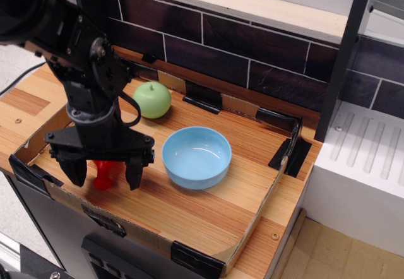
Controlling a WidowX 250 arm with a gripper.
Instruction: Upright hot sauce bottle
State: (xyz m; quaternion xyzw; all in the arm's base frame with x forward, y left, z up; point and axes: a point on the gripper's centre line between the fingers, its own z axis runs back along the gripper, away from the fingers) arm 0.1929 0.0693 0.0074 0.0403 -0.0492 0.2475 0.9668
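a wooden counter runs from the near left to the right, edged with a low cardboard rim held by strips of black tape. behind it, on the far side, stands a dark tiled wall with pale grout lines under a light wooden ledge. to the right sits a white ridged unit, set apart from the counter by a black upright post.

the black robot arm reaches down from the far left over the near-left part of the counter. its gripper hangs low, jaws spread wide, one black finger on each side of the hot sauce bottle and neither clearly pressing on it. only the bottle's red neck and cap end show between the fingers, close to the near-left cardboard edge; the body is hidden under the gripper, so i cannot tell how it lies.

a light blue bowl sits near the middle of the counter, just right of the gripper and apart from it. a green toy apple rests farther back, near the wall, behind the arm.
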